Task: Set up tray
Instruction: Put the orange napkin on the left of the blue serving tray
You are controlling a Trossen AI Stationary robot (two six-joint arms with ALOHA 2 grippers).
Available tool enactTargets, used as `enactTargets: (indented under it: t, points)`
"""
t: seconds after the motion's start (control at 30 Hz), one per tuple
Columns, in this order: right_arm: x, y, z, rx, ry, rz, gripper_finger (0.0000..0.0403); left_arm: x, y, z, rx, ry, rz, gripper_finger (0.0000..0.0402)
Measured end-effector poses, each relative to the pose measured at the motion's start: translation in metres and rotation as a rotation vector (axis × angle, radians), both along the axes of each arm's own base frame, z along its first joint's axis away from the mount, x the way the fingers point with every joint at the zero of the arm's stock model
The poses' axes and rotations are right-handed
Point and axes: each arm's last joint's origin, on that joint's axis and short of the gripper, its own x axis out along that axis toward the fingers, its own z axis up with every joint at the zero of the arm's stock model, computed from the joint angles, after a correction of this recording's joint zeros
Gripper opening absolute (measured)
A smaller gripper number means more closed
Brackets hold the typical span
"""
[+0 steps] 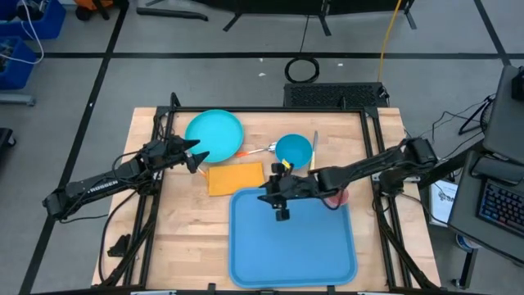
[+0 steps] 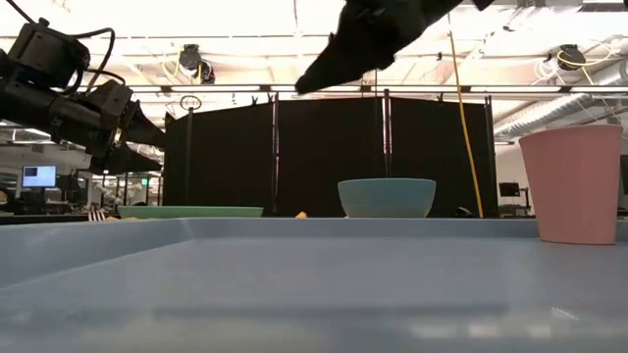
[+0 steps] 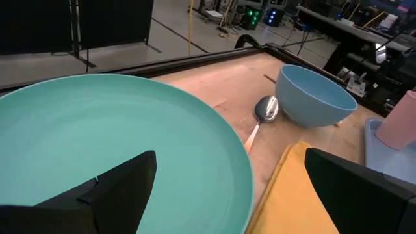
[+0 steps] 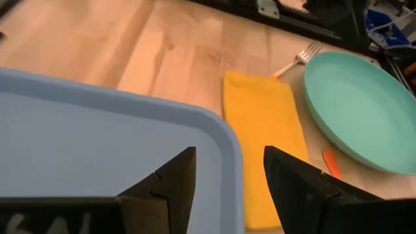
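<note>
The blue tray (image 1: 293, 238) lies flat on the table's near side; its far-left corner (image 4: 214, 130) shows in the right wrist view. My right gripper (image 1: 275, 195) hovers open above that corner, high over the table in the low view (image 2: 329, 69). My left gripper (image 1: 196, 156) is open above the near rim of the round turquoise plate (image 1: 214, 135), its fingers standing wide apart over the rim (image 3: 227, 208). The plate rests flat on the table. A yellow napkin (image 1: 236, 178) lies between plate and tray.
A blue bowl (image 1: 293, 149) stands beyond the tray, with a spoon (image 3: 265, 109) beside it. A pink cup (image 2: 572, 184) stands at the tray's far-right corner, under my right arm. A fork (image 4: 300, 57) lies by the plate. Black frame rails (image 1: 155, 188) border the table.
</note>
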Motion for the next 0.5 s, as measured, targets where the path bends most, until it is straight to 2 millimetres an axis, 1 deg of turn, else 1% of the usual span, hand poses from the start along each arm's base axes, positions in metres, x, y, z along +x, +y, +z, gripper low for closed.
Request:
enactTargets:
  t: [0.07,0.17,0.4,0.5]
  points:
    - [0.0026,-0.0019,-0.0010,0.005,-0.001,-0.010,0.0170,0.0006,0.0002,0.0024,0.004,-0.028,-0.002,0.0397]
    - [0.0021,-0.0027,-0.0027,0.017,-0.005,-0.020,0.0170,0.0014,-0.0005,0.0038,-0.041,-0.071,-0.023,0.0397]
    - [0.0015,-0.0017,-0.0038,0.025,-0.006,-0.023,0.0170,0.0019,-0.0008,0.0057,-0.030,-0.086,-0.041,0.0397]
    - [0.0014,-0.0017,-0.0047,0.024,0.000,-0.023,0.0170,0.0024,-0.0016,0.0057,-0.094,-0.121,-0.051,0.0397]
